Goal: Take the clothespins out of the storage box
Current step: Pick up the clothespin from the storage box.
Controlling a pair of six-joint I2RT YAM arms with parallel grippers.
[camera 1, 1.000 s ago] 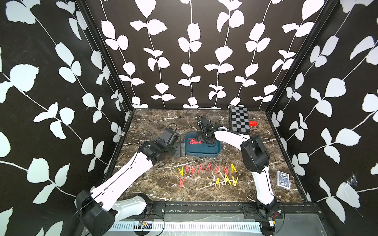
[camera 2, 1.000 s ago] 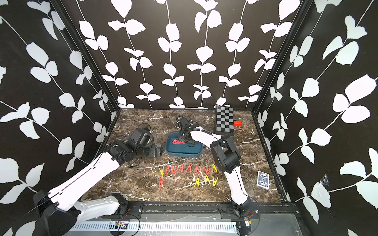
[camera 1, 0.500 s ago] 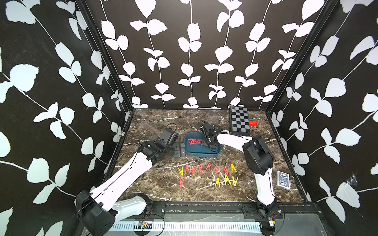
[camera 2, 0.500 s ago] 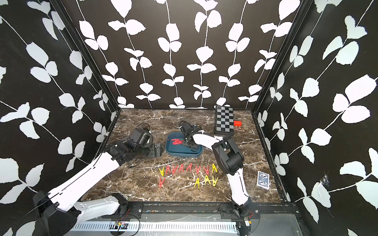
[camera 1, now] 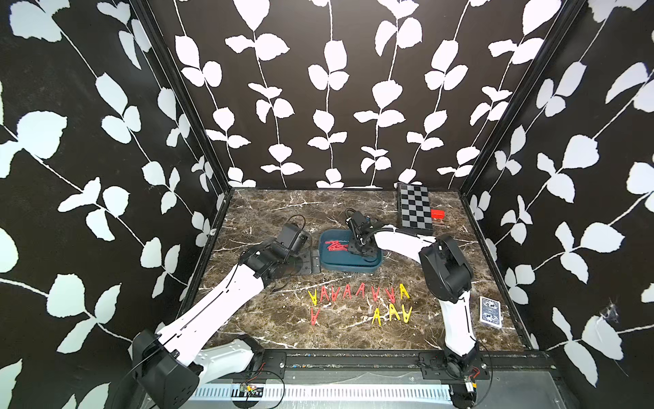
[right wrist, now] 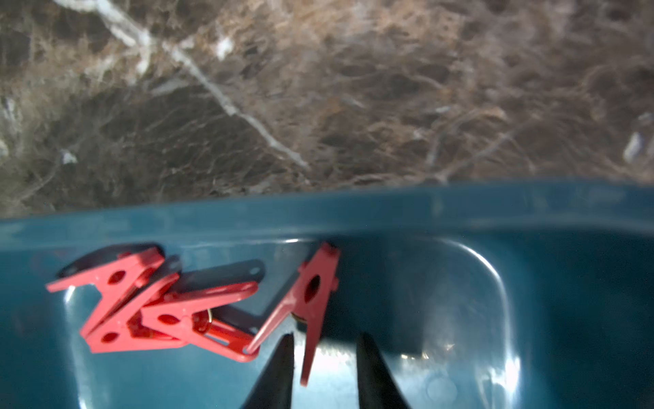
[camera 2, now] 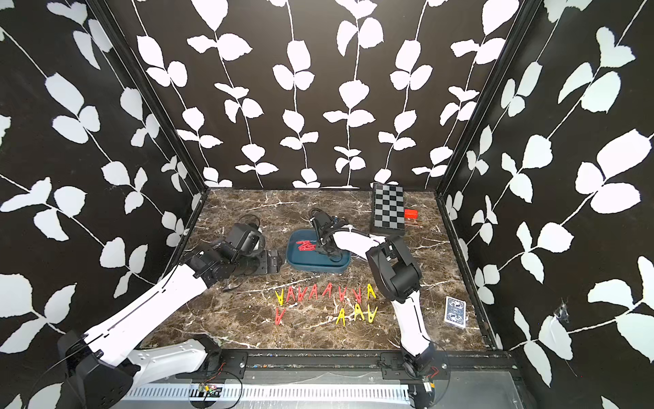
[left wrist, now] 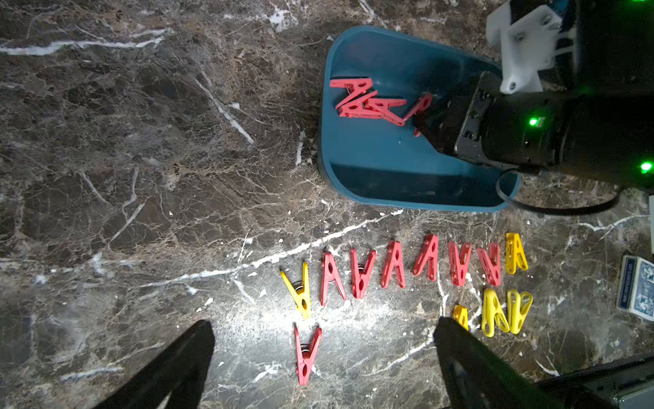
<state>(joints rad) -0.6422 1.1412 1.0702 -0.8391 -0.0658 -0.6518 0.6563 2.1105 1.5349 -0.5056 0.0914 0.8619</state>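
Reaching into the storage box, the right gripper kept its jaws at a slim gap, straddling one leg of a tilted red clothespin without visibly clamping it. The other red clothespins lay heaped beside it in the box. The left gripper hung wide open and empty above the marble table, over rows of clothespins near the box.

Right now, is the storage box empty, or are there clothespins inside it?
Not empty. Several red clothespins lie bunched near one end of the storage box; much of its floor shows bare.
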